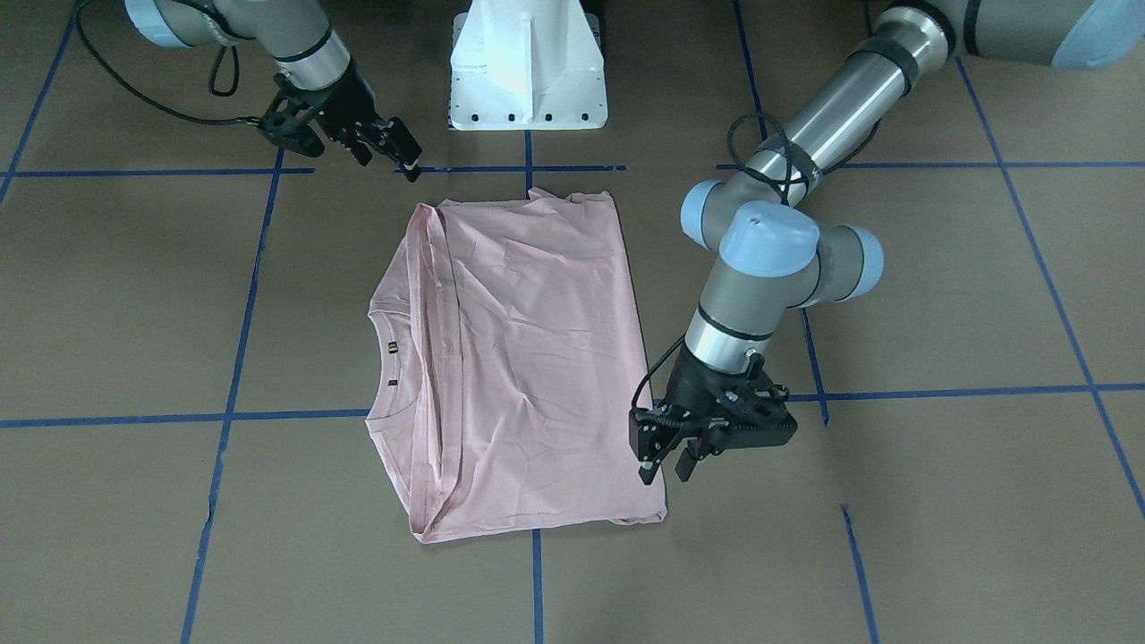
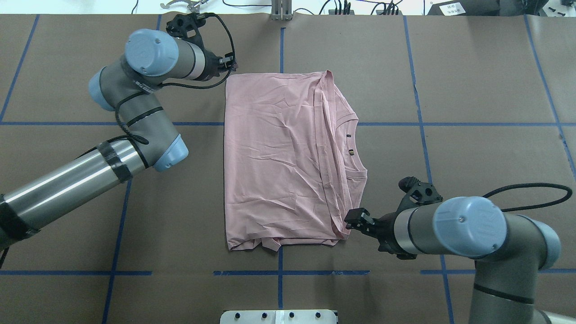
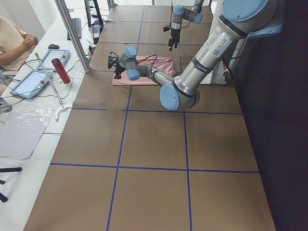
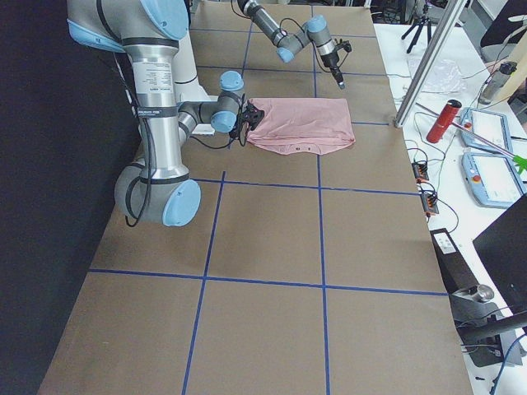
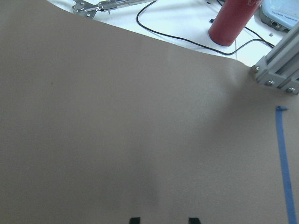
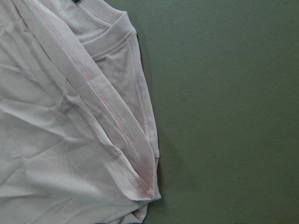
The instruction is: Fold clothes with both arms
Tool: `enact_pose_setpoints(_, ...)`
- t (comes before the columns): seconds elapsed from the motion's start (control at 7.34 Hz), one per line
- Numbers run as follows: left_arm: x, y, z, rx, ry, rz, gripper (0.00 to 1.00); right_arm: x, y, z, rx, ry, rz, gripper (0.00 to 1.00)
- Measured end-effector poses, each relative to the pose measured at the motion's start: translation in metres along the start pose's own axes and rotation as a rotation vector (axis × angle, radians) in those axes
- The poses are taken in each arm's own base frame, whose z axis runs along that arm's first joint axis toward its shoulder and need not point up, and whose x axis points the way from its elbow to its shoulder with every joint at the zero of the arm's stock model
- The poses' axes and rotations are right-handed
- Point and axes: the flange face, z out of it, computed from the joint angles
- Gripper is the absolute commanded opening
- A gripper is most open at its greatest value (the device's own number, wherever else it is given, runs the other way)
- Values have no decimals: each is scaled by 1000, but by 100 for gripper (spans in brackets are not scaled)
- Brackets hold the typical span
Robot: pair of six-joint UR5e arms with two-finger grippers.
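The pale pink T-shirt (image 1: 537, 358) (image 2: 279, 157) lies folded on the brown table with its plain back up. Its neckline and small tag are on the robot's right side. My left gripper (image 1: 665, 470) (image 2: 229, 63) hovers open just past the shirt's far left corner; the left wrist view shows its two fingertips (image 5: 134, 220) with only table between them. My right gripper (image 1: 389, 164) (image 2: 357, 220) is open beside the near right corner and holds no cloth. The right wrist view shows that corner of the T-shirt (image 6: 56, 140), with layered hems and no fingers.
The white pedestal base (image 1: 528, 72) stands at the robot's edge of the table. Blue tape lines (image 2: 281, 272) grid the brown surface. Beyond the far edge are an aluminium post (image 5: 280, 70), a red bottle (image 5: 233, 21), tablets and cables. A seated person (image 3: 12, 38) is there.
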Motion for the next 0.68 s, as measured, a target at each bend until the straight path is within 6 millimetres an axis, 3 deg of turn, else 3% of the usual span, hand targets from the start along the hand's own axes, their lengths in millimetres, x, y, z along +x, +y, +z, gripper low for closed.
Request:
enact_pose_setpoints(0.14,-3,7,-21,-17,14,-3,55,-12,14,18,40,29,4,81)
enact_pose_setpoints(0.27,-4,12,-29,-25,17,-10,56,-20,24,32,75,56,3,77)
enact_pose_setpoints(0.68,-3,15,-33,-31,19,-23,57,-30,26,55,148,74,1,71)
